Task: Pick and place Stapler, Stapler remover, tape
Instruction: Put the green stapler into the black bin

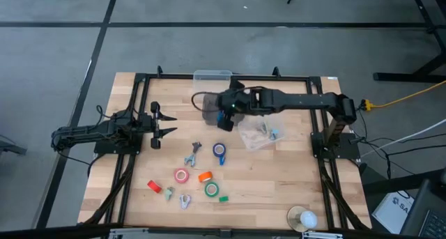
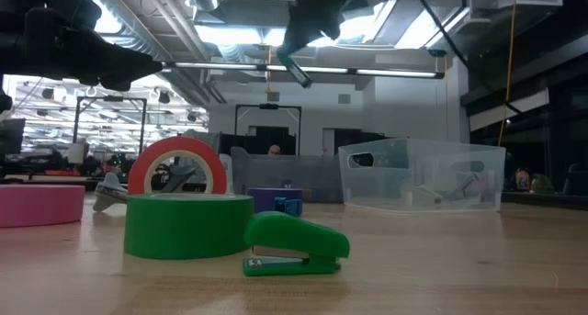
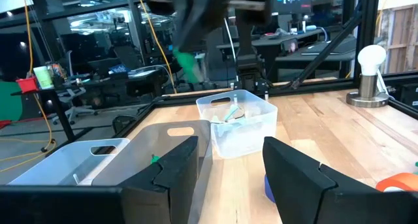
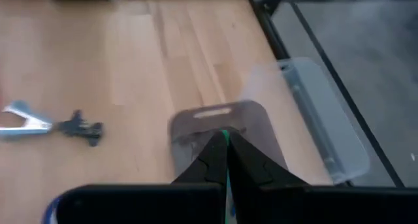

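My right gripper (image 1: pixel 221 118) hangs high over the grey bin (image 1: pixel 208 106) at the table's far middle, shut on a small green thing (image 3: pixel 189 66); its kind I cannot tell. Lying flat on the near half of the table are tape rolls: blue (image 1: pixel 219 152), pink (image 1: pixel 182 175) and green (image 1: pixel 211 190). An orange roll (image 1: pixel 205 176) is among them. A red stapler (image 1: pixel 154 187), a green stapler (image 2: pixel 294 246) and several metal stapler removers (image 1: pixel 190 159) lie there too. My left gripper (image 1: pixel 166 124) waits open at the left. My right gripper pinches the small green thing between its two fingertips (image 4: pixel 215 152), and only a thin green edge (image 4: pixel 225 138) shows between them. The fingers slant down toward the table's left. The thing juts out below them (image 2: pixel 296 69), tilted and lifted well clear of table and bins.
A clear bin (image 1: pixel 212 77) stands at the far edge, beyond the grey one. Another clear bin (image 1: pixel 261 134) with small items in it stands to the right. A white lamp-like ball (image 1: pixel 302 218) sits at the near right corner. A black frame (image 1: pixel 139 79) runs around the table.
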